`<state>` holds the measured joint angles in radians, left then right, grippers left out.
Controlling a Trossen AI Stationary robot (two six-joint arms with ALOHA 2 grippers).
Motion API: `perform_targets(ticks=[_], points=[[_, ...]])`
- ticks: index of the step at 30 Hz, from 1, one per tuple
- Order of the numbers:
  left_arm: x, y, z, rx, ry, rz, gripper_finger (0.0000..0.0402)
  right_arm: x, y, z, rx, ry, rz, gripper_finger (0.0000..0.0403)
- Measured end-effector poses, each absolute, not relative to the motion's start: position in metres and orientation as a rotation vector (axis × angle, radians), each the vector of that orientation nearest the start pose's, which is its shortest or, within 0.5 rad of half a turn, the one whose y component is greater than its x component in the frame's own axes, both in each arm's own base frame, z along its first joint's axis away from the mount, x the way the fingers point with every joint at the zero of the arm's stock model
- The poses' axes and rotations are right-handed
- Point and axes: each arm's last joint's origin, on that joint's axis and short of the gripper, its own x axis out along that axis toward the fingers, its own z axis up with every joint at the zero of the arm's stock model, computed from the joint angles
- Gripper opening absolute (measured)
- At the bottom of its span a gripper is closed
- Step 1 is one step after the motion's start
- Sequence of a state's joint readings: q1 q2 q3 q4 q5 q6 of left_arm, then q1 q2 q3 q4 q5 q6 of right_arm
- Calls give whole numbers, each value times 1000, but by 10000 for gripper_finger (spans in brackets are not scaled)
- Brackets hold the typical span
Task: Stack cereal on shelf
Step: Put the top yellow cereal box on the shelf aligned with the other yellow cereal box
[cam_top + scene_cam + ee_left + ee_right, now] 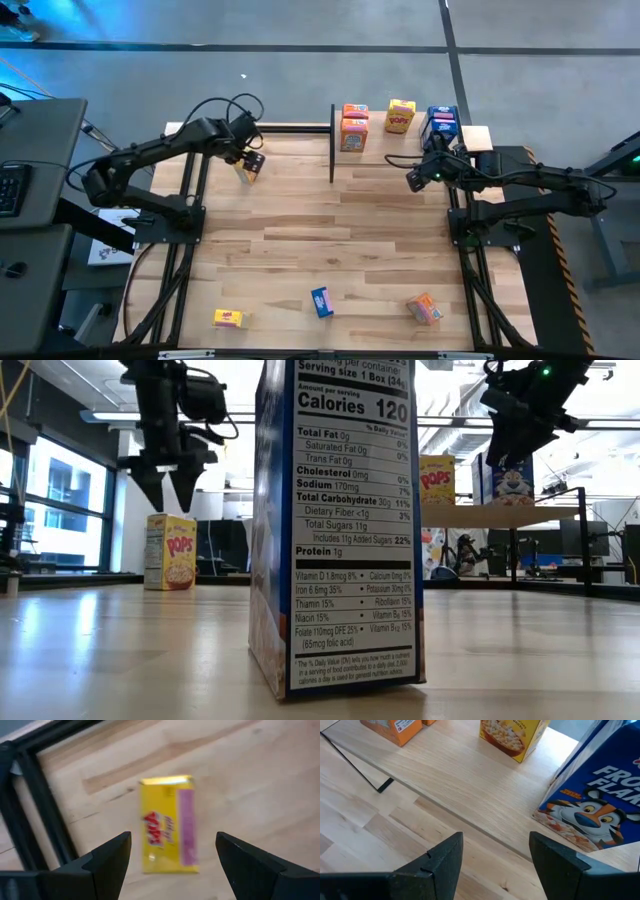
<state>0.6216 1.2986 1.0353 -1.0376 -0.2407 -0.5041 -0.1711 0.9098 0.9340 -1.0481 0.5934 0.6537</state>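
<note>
A yellow cereal box (167,822) stands upright on the tabletop at the far left (170,552). My left gripper (172,840) hangs open above it (250,160), fingers on either side, touching nothing. My right gripper (495,840) is open and empty at the near edge of the shelf (470,775), close to the blue cereal box (595,805). On the shelf (400,145) stand orange boxes (354,125), a yellow box (400,115) and the blue box (442,122).
Near the table's front edge are a yellow box (229,318), a blue box (321,301), which fills the low view (340,530), and an orange box (424,309). A black upright (332,140) marks the shelf's left end. Bare planks lie mid-table.
</note>
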Motion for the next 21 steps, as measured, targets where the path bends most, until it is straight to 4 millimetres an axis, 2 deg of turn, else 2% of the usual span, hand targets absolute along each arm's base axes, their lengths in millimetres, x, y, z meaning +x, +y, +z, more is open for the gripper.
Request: perform_targets(ticks=[5,11,21], points=[[175,146,250,-697,1088,1074,282,145,-41,299,349,750,-991,220],[175,152,237,-719,1040,1008,282,146,-42,300,354,735,-988,220],[174,150,233,-729,1056,1005,282,146,-42,300,357,731,-985,220]])
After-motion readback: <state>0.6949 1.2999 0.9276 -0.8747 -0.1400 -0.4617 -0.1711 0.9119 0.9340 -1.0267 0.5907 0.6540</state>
